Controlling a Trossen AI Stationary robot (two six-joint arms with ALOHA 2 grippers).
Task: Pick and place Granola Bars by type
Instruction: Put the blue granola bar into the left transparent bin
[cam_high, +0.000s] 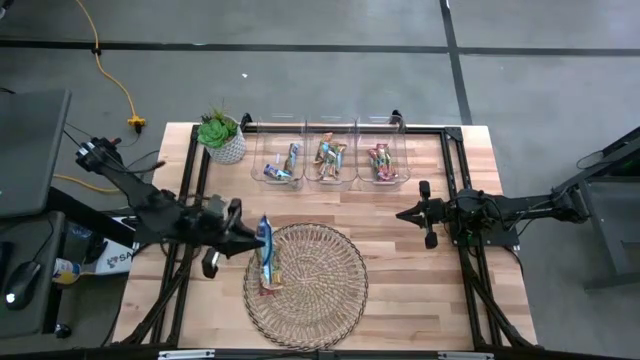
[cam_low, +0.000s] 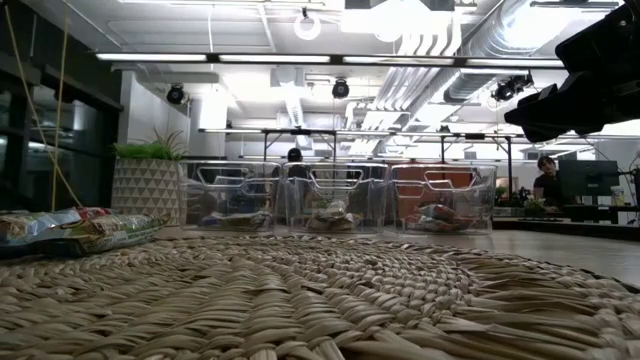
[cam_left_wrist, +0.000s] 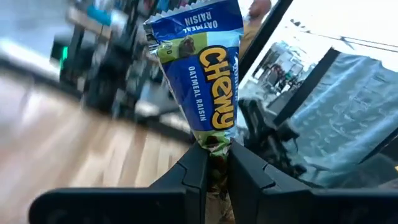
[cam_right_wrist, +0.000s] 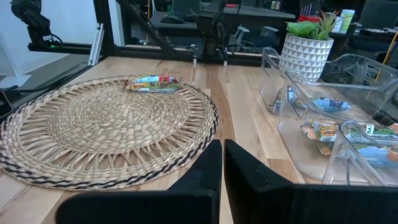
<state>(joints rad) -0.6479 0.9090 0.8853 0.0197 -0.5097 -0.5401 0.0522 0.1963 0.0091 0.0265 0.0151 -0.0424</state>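
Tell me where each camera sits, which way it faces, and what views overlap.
High: overhead, straight down; both arms, wicker mat, three bins.
Low: mat level, facing the bins; one arm, top right.
Left wrist: behind the left gripper, shut on a blue bar.
Right wrist: behind the shut right gripper, facing the mat and plant.
High and right wrist share the bar on the mat.

Table is viewed straight down from overhead; wicker mat is skimmed at surface level, facing the bins (shared with overhead). Wrist cameras are aimed past their fingers — close.
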